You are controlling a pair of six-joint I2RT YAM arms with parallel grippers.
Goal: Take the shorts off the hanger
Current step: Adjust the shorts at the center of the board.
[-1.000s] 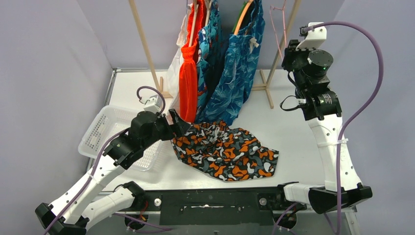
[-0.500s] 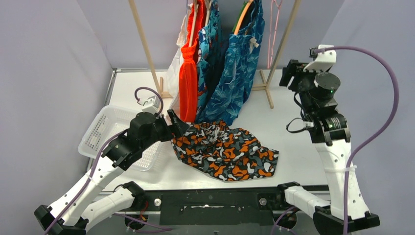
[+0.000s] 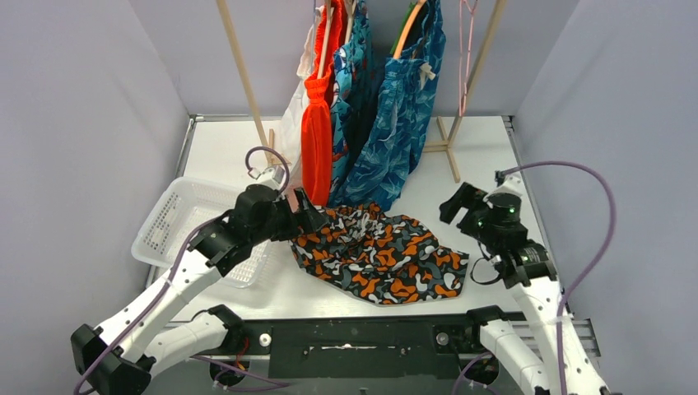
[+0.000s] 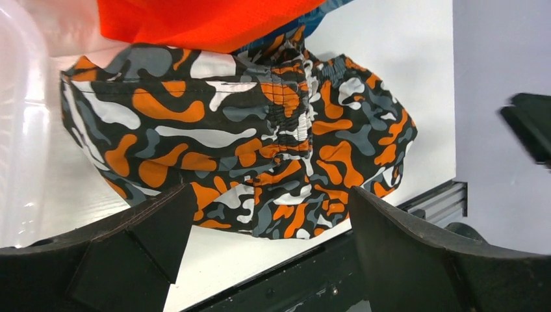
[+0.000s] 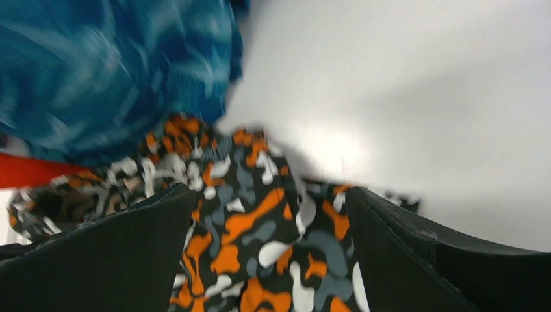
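A white table fills the floor of the grey-walled cell. A wooden rack stands along its far edge.

The left arm reaches in from the near left corner. Its jaws are spread wide and empty, raised over the left end of the camouflage shorts. In the left wrist view the shorts lie between and beyond the 2 fingers. The right arm bends in from the near right corner, its jaws also spread and gripping nothing. They hang just off the right end of the same shorts, which show blurred in its wrist view.

4 garments hang on the rack: blue patterned shorts, teal shorts, bright orange shorts and a white garment.

The camouflage shorts are off the rack. They lie crumpled on the table, midway along and toward the near edge, just below the hanging garments.

A white mesh basket sits at the left edge, under the left arm.

A thin pink hanger dangles at the rack's right end.
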